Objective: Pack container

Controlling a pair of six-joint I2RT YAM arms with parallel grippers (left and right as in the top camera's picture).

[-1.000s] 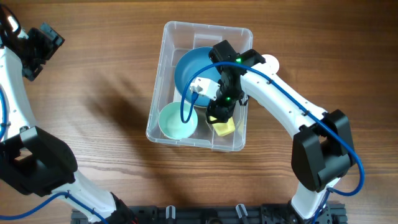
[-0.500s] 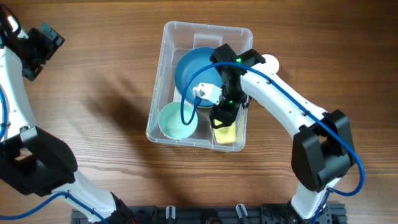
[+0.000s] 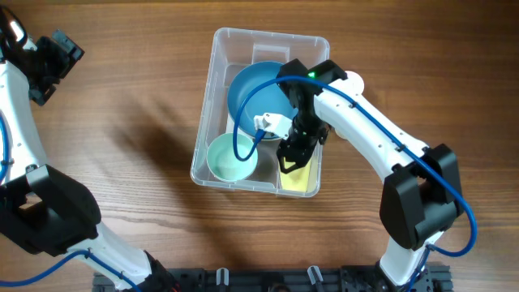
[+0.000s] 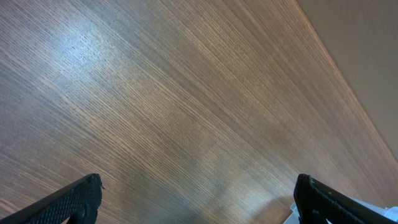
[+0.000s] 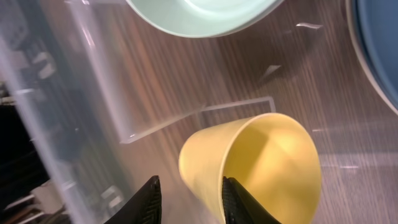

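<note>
The clear plastic container (image 3: 212, 97) stands at the table's middle. It holds a large blue bowl (image 3: 255, 93), a mint-green bowl (image 3: 229, 158) and a yellow cup (image 3: 302, 177) in its near right corner. My right gripper (image 3: 290, 158) reaches down into the container. In the right wrist view the gripper (image 5: 189, 199) is partly closed, with its fingers straddling one wall of the tilted yellow cup (image 5: 267, 155); a gap shows beside the wall. The mint-green bowl (image 5: 205, 12) and the blue bowl (image 5: 379, 43) lie beyond. My left gripper (image 3: 53, 61) is open and empty at the far left.
The left wrist view shows only bare wood table under the open left gripper (image 4: 199, 199). The container's clear wall (image 5: 74, 112) stands close to the right gripper's left finger. The right arm crosses the container's right rim.
My right gripper has moved toward the container's near right corner and partly closed around the yellow cup's wall. The left arm has not moved.
</note>
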